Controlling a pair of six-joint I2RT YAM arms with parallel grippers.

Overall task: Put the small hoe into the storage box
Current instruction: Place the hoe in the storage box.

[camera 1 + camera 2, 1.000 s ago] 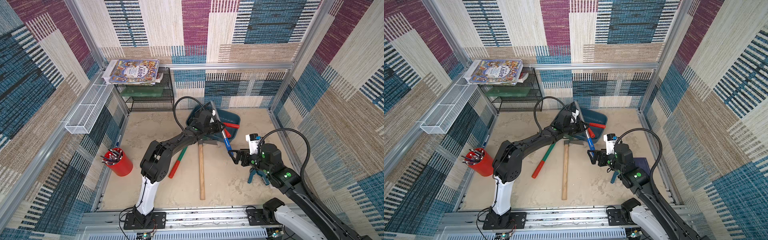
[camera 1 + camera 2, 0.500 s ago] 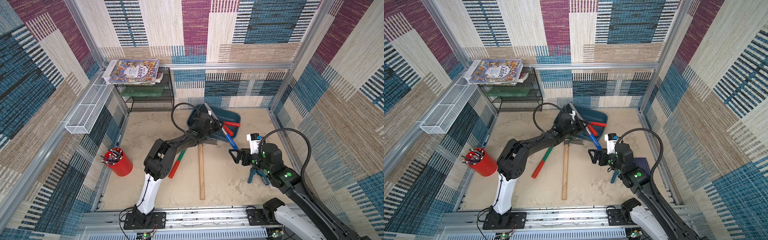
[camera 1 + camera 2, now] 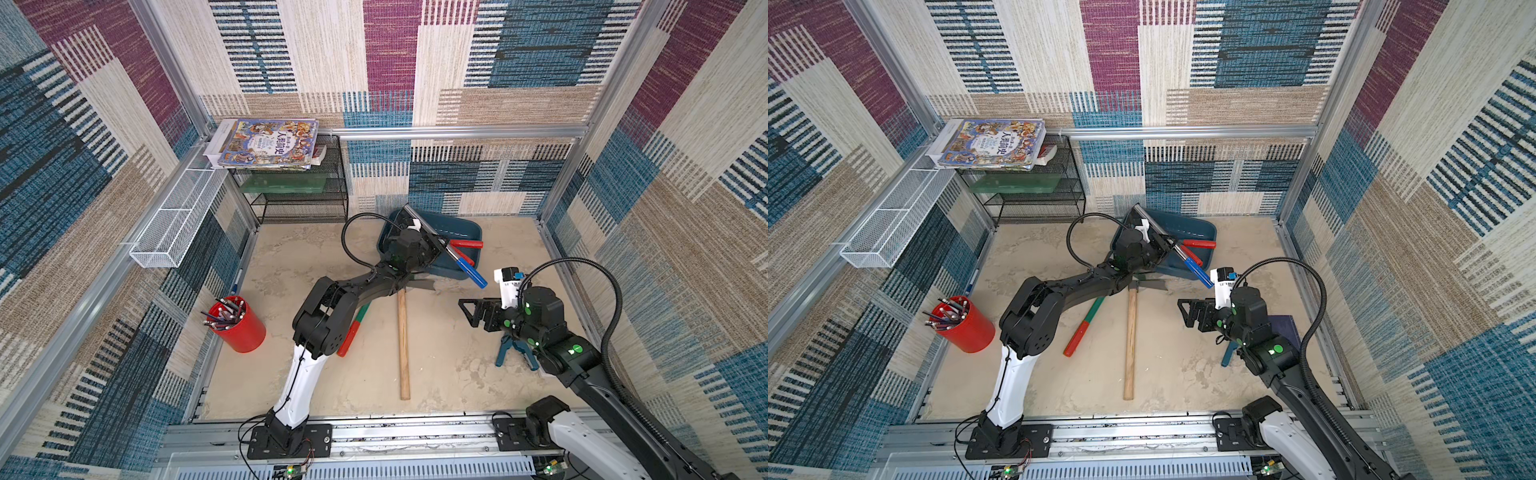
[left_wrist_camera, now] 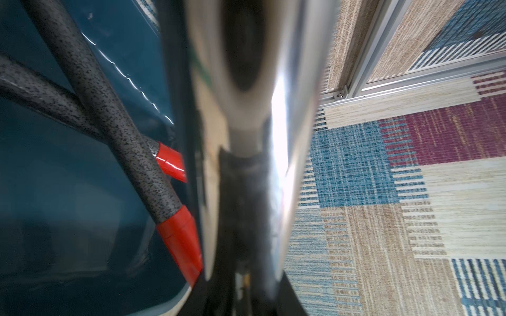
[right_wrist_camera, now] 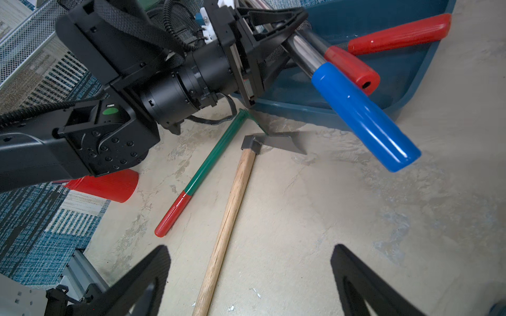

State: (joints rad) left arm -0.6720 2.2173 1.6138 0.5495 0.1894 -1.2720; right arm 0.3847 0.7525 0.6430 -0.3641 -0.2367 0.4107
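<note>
My left gripper (image 3: 440,245) (image 3: 1169,243) is shut on the chrome shaft of the small hoe (image 3: 467,272) (image 3: 1196,268), held slanted over the near edge of the storage box (image 3: 457,226) (image 3: 1187,226). Its blue grip (image 5: 364,115) sticks out past the box rim toward my right arm. Its head end lies behind the wrist and I cannot make it out. The left wrist view shows the blurred shaft (image 4: 260,82) beside the teal box (image 4: 68,191). My right gripper (image 3: 467,311) (image 5: 250,250) hangs open above the floor, holding nothing.
Red-handled shears (image 3: 465,244) (image 4: 175,235) lie in the box. A long wooden-handled hoe (image 3: 402,332) (image 5: 232,202) and a green-and-red tool (image 3: 351,332) lie on the floor between the arms. A red pen cup (image 3: 237,328), black rack (image 3: 299,199) and white basket (image 3: 174,224) stand left.
My left gripper has carried the blue-gripped tool back and to the right, further over the box. The right arm has hardly moved.
</note>
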